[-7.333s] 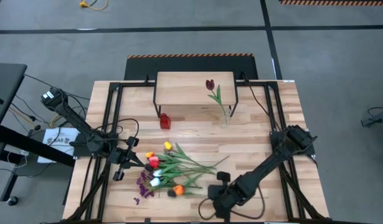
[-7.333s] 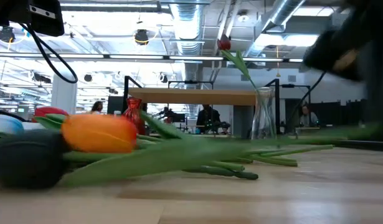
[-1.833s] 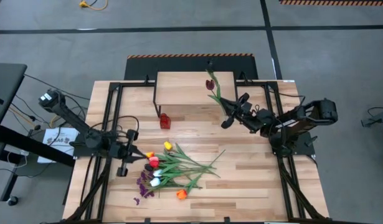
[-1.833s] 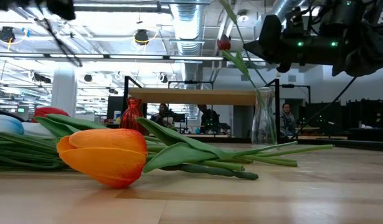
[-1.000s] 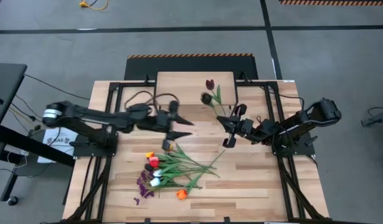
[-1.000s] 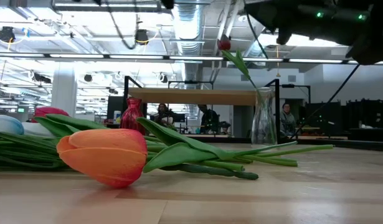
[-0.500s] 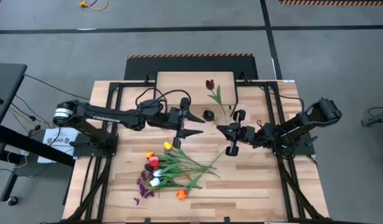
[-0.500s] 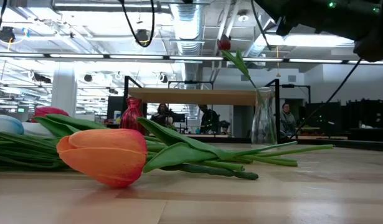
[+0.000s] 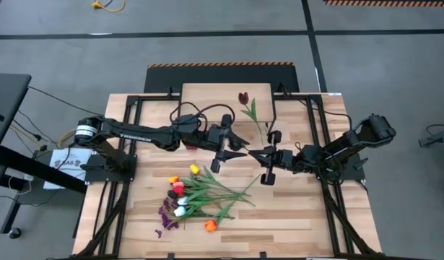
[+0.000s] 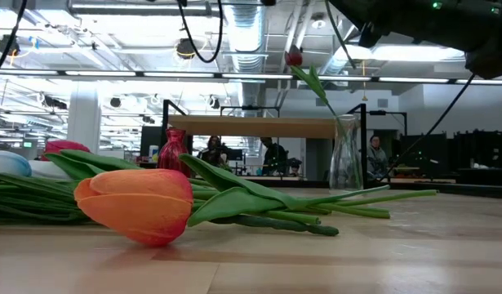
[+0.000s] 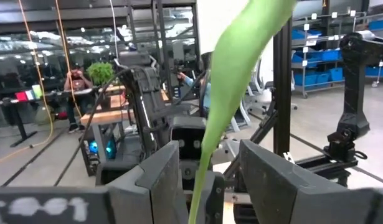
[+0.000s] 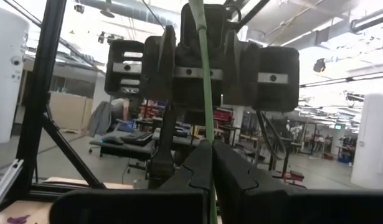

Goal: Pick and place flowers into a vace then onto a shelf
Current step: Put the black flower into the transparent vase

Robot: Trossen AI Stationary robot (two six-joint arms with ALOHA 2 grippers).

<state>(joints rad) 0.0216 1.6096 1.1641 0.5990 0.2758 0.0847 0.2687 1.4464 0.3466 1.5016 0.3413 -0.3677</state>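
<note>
The bunch of flowers [image 9: 200,193] lies on the table; its orange tulip [image 10: 135,204] lies nearest in the low view. A clear glass vase [image 10: 346,155] stands in front of the shelf [image 9: 214,101] and holds one maroon tulip [image 9: 243,97]. My right gripper [image 9: 256,153] is above the table's middle, shut on a single green flower stem. My left gripper [image 9: 236,150] faces it, open; its fingers [image 11: 157,180] stand on either side of that flower's green leaf [image 11: 231,74] without visibly touching. The held flower's head is hidden. My right gripper pinches the thin green stem [image 12: 208,134] between its two shut fingers [image 12: 231,171], coming level from the table's right side. The flower is lifted clear of the table, and its stem runs on from the fingertips toward the left gripper.
A small red vase [image 9: 190,139] stands by the shelf's left leg. The shelf's black legs [image 9: 181,115] and the black frame rails [image 9: 131,123] run along the table's sides. Bare planks [image 9: 294,209] lie to the right of the bunch. People sit in the room behind.
My left arm has stretched toward the table's right, bringing its open gripper up to the right gripper, around the held flower. My right gripper has moved well toward the far edge, still shut on the stem. The flower's dark head has gone behind the left gripper.
</note>
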